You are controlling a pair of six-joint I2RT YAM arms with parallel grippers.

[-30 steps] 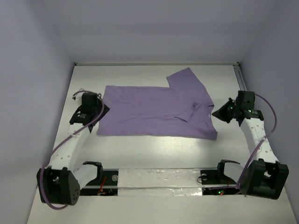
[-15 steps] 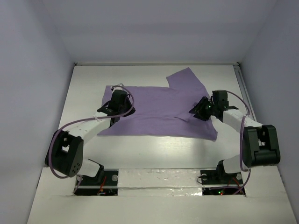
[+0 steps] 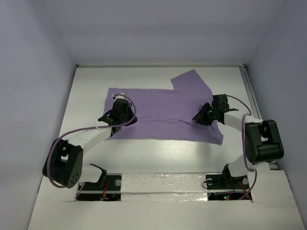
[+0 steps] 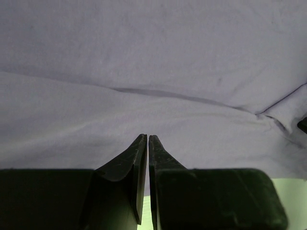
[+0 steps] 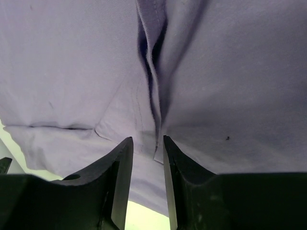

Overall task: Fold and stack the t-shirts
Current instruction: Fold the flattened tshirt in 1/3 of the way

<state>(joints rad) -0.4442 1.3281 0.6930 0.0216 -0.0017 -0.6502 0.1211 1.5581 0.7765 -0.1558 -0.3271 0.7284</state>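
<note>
One lavender t-shirt [image 3: 163,108] lies flat on the white table [image 3: 158,155], with one sleeve [image 3: 192,81] pointing to the far side. My left gripper [image 3: 116,115] is over the shirt's left part; in the left wrist view its jaws [image 4: 147,136] are almost together above the cloth [image 4: 153,57]. My right gripper [image 3: 202,115] is low over the shirt's right part. In the right wrist view it [image 5: 147,139] stands a finger's width open, astride a raised fold [image 5: 154,96] of the cloth [image 5: 72,57].
Pale walls close the table in on the left, far and right sides. A metal rail [image 3: 249,86] runs along the right edge. A silver taped strip [image 3: 163,184] and both arm bases lie at the near edge.
Both arms swung in from the table's sides onto the shirt. Since half a second ago the left gripper has shifted slightly nearer, and the shirt's near-left corner is now hidden under the left arm. The right gripper has barely moved.
</note>
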